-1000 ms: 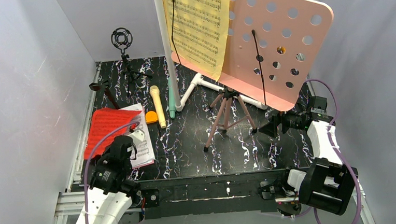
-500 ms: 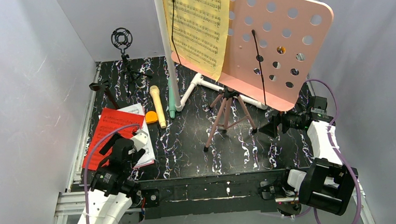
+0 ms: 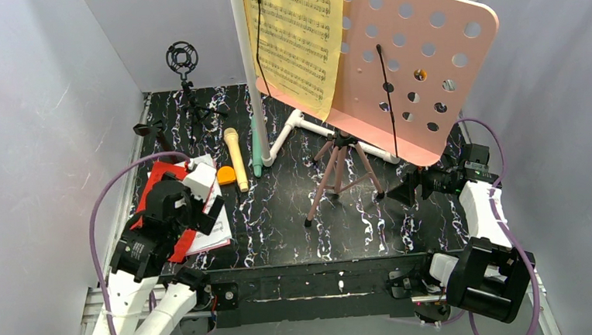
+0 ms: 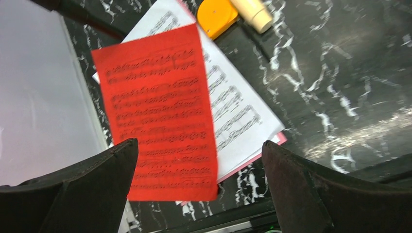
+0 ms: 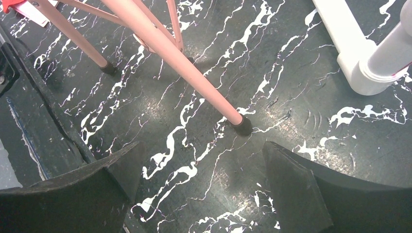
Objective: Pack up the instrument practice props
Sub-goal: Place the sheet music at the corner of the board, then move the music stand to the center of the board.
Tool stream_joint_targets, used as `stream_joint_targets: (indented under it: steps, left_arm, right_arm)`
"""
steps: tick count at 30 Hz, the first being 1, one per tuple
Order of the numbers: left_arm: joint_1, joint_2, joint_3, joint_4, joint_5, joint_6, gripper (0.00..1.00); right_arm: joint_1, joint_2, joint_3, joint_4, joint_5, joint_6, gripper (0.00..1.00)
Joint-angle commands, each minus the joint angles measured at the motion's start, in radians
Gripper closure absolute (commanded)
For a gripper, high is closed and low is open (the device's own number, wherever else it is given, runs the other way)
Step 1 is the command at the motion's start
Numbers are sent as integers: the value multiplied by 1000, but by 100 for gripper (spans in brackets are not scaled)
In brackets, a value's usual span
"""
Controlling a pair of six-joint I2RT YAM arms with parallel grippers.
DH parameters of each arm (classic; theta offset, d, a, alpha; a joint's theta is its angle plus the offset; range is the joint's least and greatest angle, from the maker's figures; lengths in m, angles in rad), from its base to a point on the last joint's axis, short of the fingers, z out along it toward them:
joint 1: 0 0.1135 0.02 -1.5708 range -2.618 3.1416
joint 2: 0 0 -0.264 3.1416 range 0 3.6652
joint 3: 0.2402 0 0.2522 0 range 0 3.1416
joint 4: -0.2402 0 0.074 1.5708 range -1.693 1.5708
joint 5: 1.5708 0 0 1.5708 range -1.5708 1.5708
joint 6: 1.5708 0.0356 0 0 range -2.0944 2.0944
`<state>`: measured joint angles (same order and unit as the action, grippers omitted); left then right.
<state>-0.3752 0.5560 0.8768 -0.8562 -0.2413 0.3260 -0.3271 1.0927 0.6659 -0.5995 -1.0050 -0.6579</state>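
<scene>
Under the left claw (image 4: 199, 144) (spread wide, empty), the red sheet (image 4: 155, 97) shows staves only from the wrist.

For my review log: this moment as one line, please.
left gripper: open, empty, above red music sheet | red music sheet: flat on white pages | right gripper: open, empty, near stand leg

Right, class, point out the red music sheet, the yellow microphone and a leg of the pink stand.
red music sheet (image 4: 160, 111): left wrist view, middle of the page.
yellow microphone (image 3: 237, 162): top external view, middle of its handle.
pink stand leg (image 5: 193, 74): right wrist view, midway along the shaft.
</scene>
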Motion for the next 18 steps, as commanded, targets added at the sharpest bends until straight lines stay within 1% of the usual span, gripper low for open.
stream_joint_targets:
  steps: [1,3,6,12,16,18]
  left_arm:
    - [-3,60,119,-46,126,-119,2]
    - [-3,68,156,-36,198,-151,2]
    - [-2,60,181,20,316,-238,2]
    - [-2,54,184,195,517,-484,2]
    - [-3,63,184,311,587,-639,2]
    - [-3,68,189,343,600,-677,2]
  right_arm:
    - [-5,-16,26,18,-5,-8,0]
    - [-5,-15,26,18,-4,-6,0]
    - [-5,-13,26,20,-3,-6,0]
    - [-6,-12,26,20,-2,-5,0]
    - [-6,-15,24,20,-1,-6,0]
    - [-6,-14,26,20,-1,-6,0]
